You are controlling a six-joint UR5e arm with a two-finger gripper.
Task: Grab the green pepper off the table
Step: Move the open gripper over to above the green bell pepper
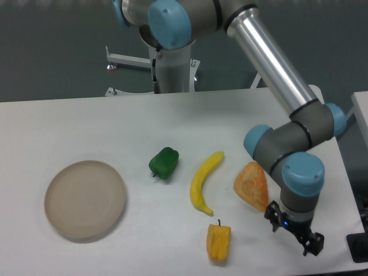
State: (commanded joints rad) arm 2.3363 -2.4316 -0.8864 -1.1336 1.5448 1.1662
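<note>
The green pepper lies on the white table left of centre, dark green and glossy, with its short stem pointing toward the front. My gripper hangs at the front right of the table, far to the right of the pepper and apart from it. Its dark fingers are seen at an angle and nothing shows between them; I cannot tell how wide they stand.
A yellow banana lies right of the green pepper. A yellow-orange pepper sits near the front edge. An orange wedge-shaped piece lies just left of my wrist. A round beige plate sits at the left.
</note>
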